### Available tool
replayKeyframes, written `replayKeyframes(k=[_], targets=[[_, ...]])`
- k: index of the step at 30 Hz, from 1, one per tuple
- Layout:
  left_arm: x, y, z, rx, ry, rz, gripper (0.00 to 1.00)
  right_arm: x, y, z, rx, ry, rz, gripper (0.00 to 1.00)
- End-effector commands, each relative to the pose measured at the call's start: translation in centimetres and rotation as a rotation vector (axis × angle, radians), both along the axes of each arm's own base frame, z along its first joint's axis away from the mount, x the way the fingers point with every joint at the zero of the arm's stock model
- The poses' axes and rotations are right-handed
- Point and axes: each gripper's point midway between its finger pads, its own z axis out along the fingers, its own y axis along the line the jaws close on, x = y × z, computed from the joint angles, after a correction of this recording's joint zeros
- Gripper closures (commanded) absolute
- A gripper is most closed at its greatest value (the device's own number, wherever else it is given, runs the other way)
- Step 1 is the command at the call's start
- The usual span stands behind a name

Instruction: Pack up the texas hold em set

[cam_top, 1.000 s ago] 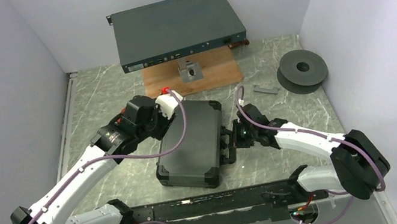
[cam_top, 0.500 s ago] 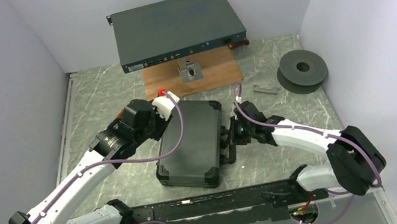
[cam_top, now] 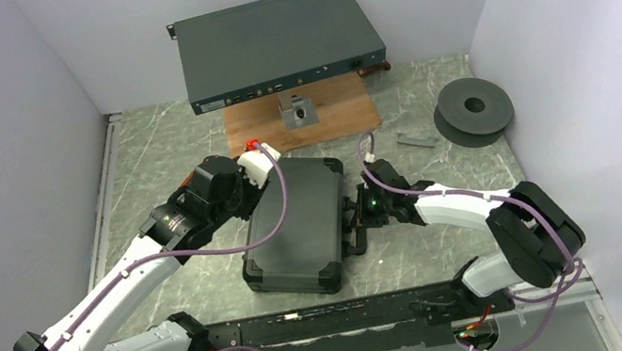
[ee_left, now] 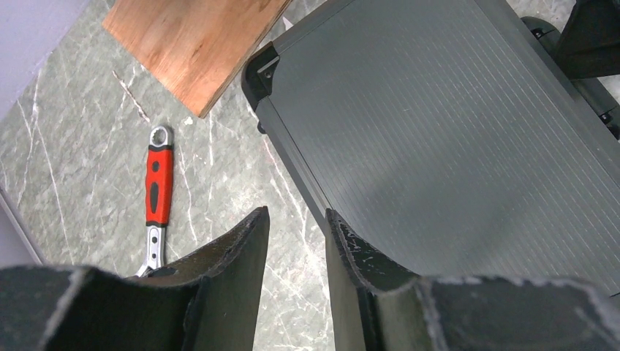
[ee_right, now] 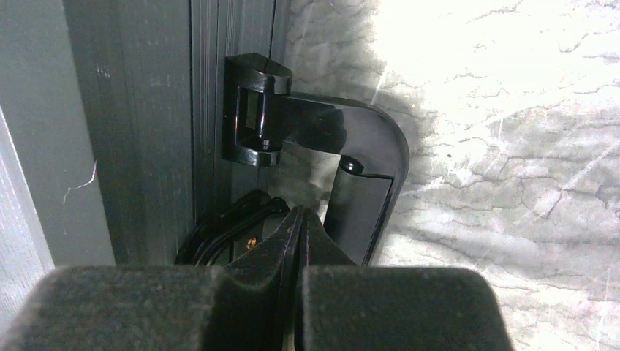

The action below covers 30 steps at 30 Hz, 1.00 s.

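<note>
Lying closed on desk [cam_top: 462,160], case [cam_top: 297,226]: right claw [ee_right: 298,216] pinched together by handle [ee_right: 365,146], likely fastening; left claw [ee_left: 296,219] apart, empty, hovering well above opposite edge.

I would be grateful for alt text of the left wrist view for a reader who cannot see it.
The left gripper, jaws slightly apart and empty, hangs over the edge of a closed dark grey ribbed hard case. A red-handled wrench lies on the grey marbled table, near a wooden board.
</note>
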Motion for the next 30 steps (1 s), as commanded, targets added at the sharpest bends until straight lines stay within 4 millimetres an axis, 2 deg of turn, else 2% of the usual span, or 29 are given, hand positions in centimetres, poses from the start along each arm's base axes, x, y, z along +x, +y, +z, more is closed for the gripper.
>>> replayKeyframes(k=[1,5,10,14,24,28,29,30], targets=[[0.5,-0.1,0.9,-0.046,-0.029,0.025,0.60,-0.6,-0.3,-1.0,-0.034,0.014,0.011,1.00],[0.6,0.1,1.0,-0.048,-0.035,0.036,0.59,-0.4,-1.0,0.6,-0.061,-0.020,0.006,1.00],[0.8,0.6,1.3,-0.050,-0.055,0.063,0.52,-0.2,-1.9,3.0,-0.086,-0.071,-0.005,1.00],[1.0,1.1,1.7,-0.061,-0.077,0.083,0.50,-0.1,-2.7,4.7,-0.101,-0.111,-0.021,1.00],[1.3,2.8,3.1,-0.084,-0.161,0.153,0.43,0.3,-3.4,9.0,-0.101,-0.213,-0.016,1.00],[1.3,4.1,4.2,-0.096,-0.223,0.196,0.36,0.6,-3.3,11.7,-0.078,-0.287,0.004,0.88],[1.2,4.4,4.5,-0.103,-0.240,0.207,0.34,0.7,-3.3,12.6,-0.071,-0.309,0.007,0.83],[1.2,4.7,4.9,-0.113,-0.257,0.220,0.32,0.7,-3.4,13.5,-0.064,-0.333,0.009,0.73]])
